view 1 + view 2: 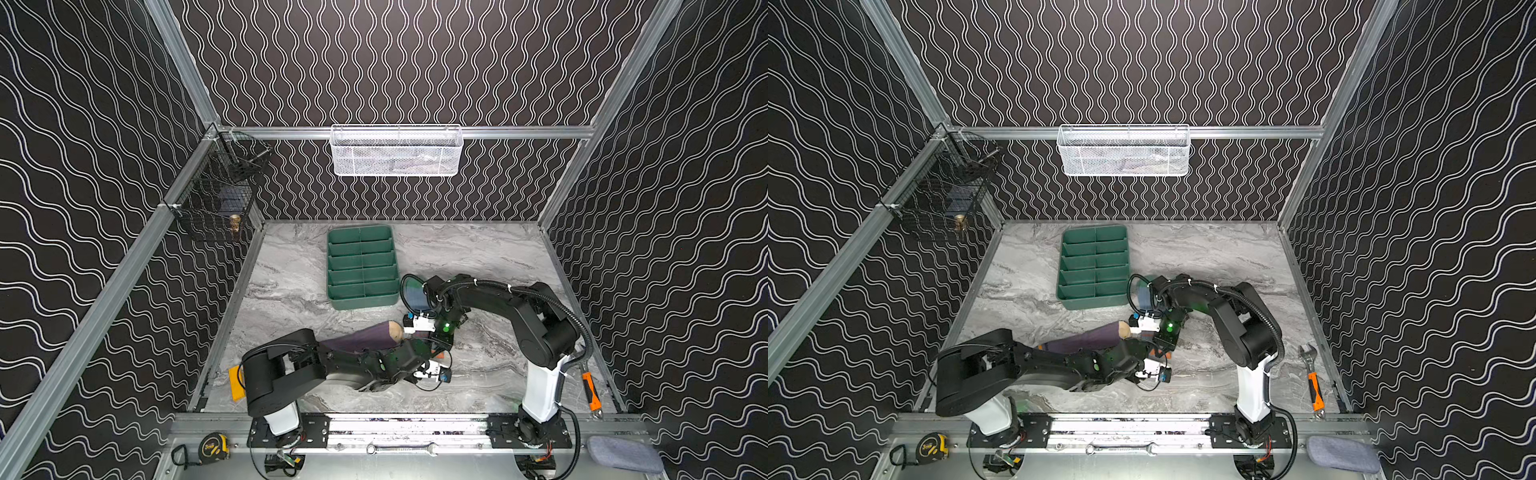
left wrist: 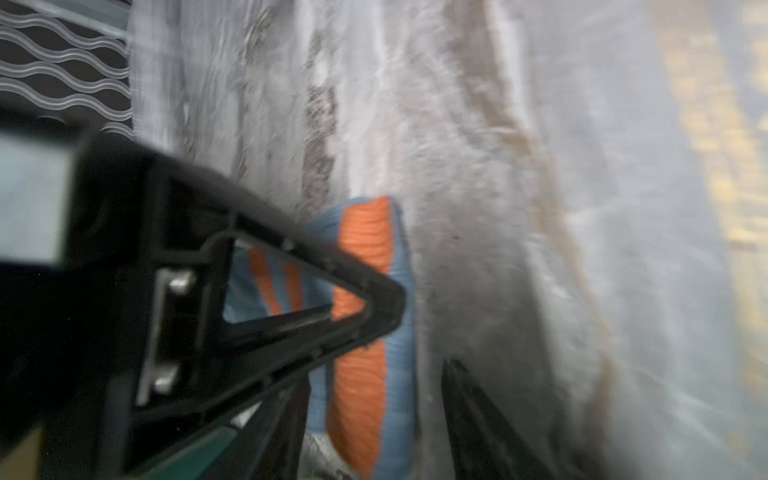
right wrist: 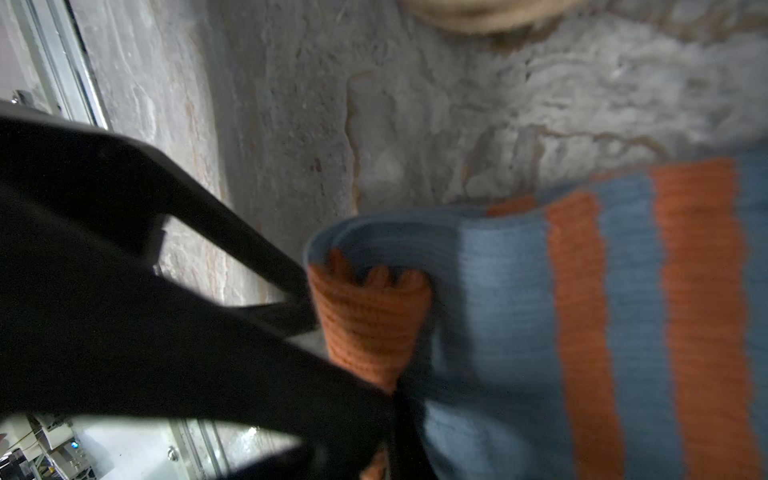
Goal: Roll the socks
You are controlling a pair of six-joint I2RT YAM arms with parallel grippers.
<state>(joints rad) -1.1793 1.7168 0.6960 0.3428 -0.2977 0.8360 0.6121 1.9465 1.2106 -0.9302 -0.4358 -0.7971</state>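
The right gripper (image 3: 353, 357) was clamped on the curled orange cuff of the blue sock (image 3: 519, 316). The left gripper (image 2: 422, 332) had its jaws apart, straddling the same sock's orange-striped end, though that view was blurred. Both grippers met near the middle of the marble table (image 1: 490, 257). Just beside them lay the purple sock (image 1: 361, 340), with its tan toe toward the right gripper and its other end hidden under the left arm. A green tray (image 1: 361, 305) sat behind.

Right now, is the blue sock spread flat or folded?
Folded at one end: the blue sock has its orange cuff doubled back, pinched in the right claw.
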